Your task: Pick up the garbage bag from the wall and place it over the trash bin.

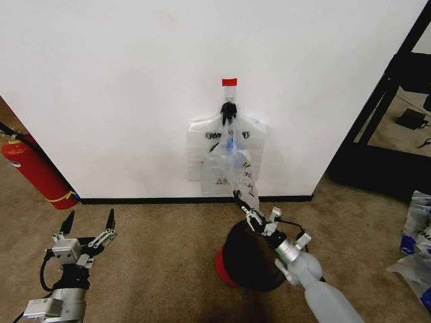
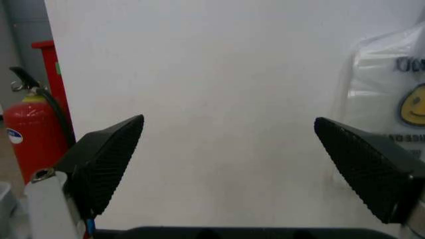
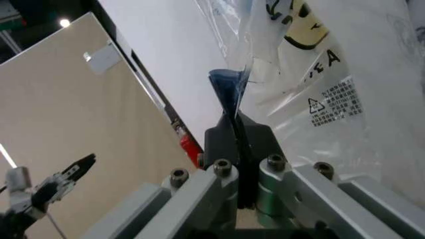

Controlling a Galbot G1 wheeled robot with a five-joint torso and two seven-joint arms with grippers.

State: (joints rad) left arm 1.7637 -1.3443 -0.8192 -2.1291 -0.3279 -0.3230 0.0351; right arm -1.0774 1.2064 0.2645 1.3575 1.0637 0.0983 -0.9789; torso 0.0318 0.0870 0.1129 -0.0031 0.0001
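Head view: the garbage bag (image 1: 227,156) hangs from the wall (image 1: 135,81) hook; at 6 o'clock, the right gripper (image 1: 241,204) pinches its lower edge above the trash bin (image 1: 246,259). Left wrist view: left gripper (image 2: 229,164) fingers spread. Right wrist view: fingers (image 3: 234,130) clamp blue plastic.

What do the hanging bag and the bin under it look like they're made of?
The garbage bag looks like thin translucent plastic film: wall and print show through, and it creases where the right end effector, shut, pinches its lower edge. The trash bin looks matte black, likely metal mesh, though the weave is unclear, with a glossier red base.
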